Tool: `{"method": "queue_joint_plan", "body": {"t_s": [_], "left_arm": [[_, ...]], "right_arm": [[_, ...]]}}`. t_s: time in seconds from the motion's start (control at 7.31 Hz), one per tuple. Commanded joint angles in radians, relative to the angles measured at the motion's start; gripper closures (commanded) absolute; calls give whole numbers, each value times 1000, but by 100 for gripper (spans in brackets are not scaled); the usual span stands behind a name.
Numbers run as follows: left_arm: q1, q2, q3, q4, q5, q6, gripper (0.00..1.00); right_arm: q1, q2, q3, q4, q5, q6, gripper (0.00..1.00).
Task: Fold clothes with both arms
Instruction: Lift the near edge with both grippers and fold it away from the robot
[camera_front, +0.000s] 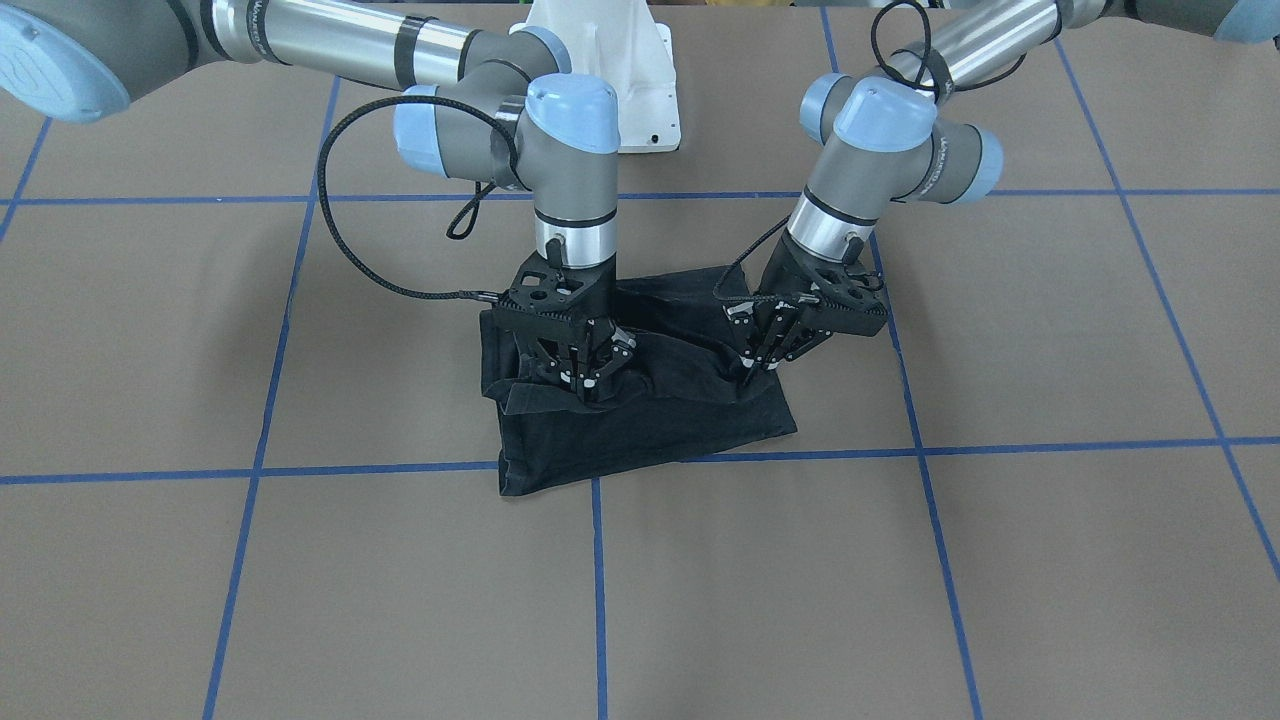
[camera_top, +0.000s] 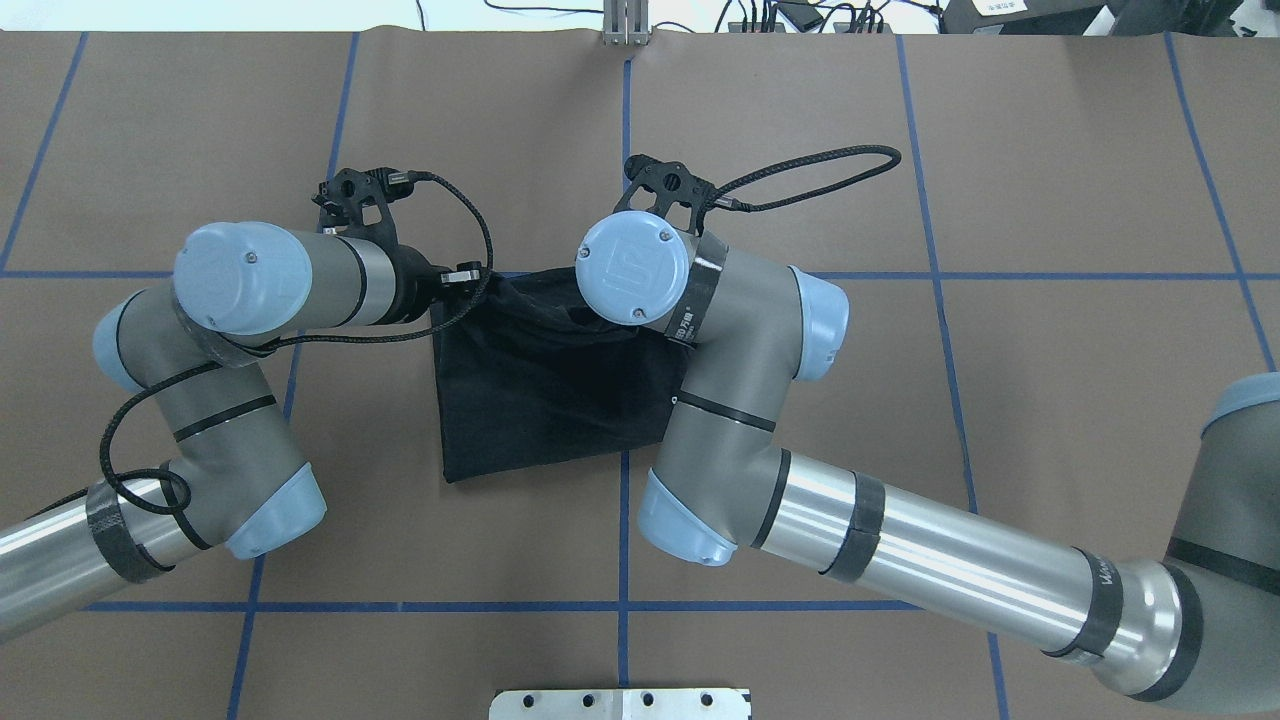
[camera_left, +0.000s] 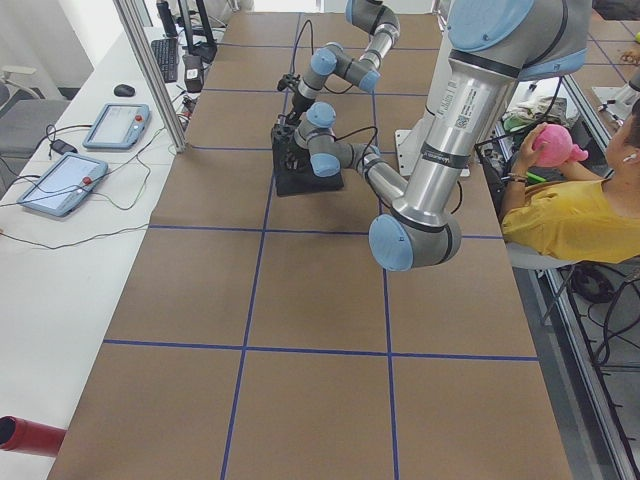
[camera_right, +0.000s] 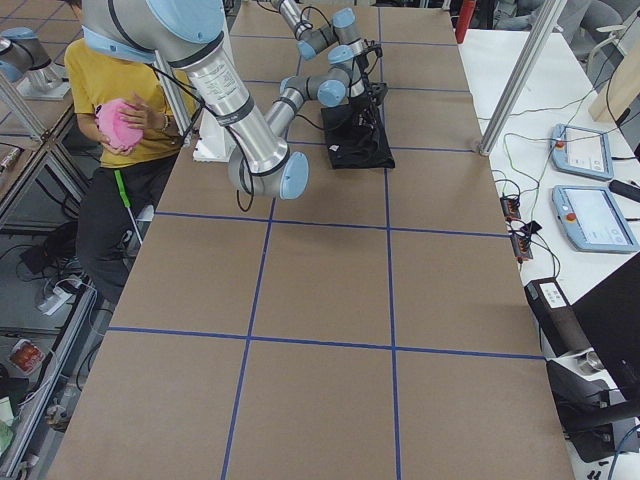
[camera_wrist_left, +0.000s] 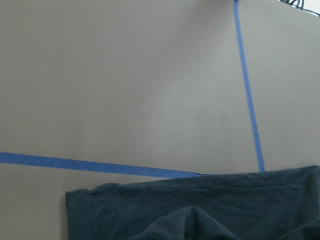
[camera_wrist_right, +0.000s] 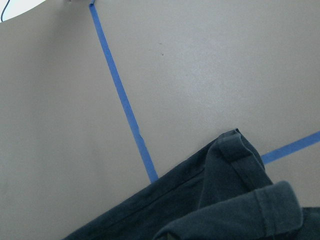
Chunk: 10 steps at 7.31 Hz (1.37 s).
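Observation:
The clothes are one black T-shirt (camera_front: 650, 430), folded into a rough rectangle on the brown table (camera_front: 300, 580); no print shows. My left gripper (camera_front: 749, 378) points down at the shirt's edge on the view's right, fingertips together in the cloth. My right gripper (camera_front: 590, 386) stands upright over a raised fold on the view's left, fingertips pinched on it. From overhead, the shirt (camera_top: 540, 400) lies between both wrists, which hide the fingers. Only the shirt's hem (camera_wrist_left: 200, 212) appears in the left wrist view, and a bunched corner (camera_wrist_right: 230, 205) in the right wrist view.
Blue tape lines (camera_front: 598, 580) cross the table in a grid. The white base mount (camera_front: 640, 90) sits behind the shirt. A seated person in yellow (camera_left: 570, 215) holds a pink object beside the robot. Tablets (camera_left: 115, 125) lie on a side table.

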Motion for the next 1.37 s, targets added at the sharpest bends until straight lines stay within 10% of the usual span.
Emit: {"method": "queue_joint_plan", "body": {"t_s": [0.0, 0.27, 0.41, 0.55, 0.68, 0.96, 1.23], "left_arm": [[-2, -13, 48, -1, 4, 8, 100], [-2, -56, 129, -1, 4, 9, 100], [-5, -57, 129, -7, 4, 25, 81], [-21, -57, 129, -39, 2, 31, 27], [-34, -57, 113, -49, -6, 70, 0], [-118, -18, 60, -44, -117, 243, 0], [-189, 89, 13, -94, -177, 412, 0]], "right_arm": [[13, 29, -62, 10, 6, -6, 100], [17, 30, -83, 12, 5, -14, 100], [31, 33, -91, 44, 8, -11, 98], [65, 64, -142, 53, 57, -81, 2], [109, 117, -179, 50, 131, -147, 0], [160, 135, -149, 34, 279, -157, 0], [63, 115, -45, -20, 217, -157, 0]]}}
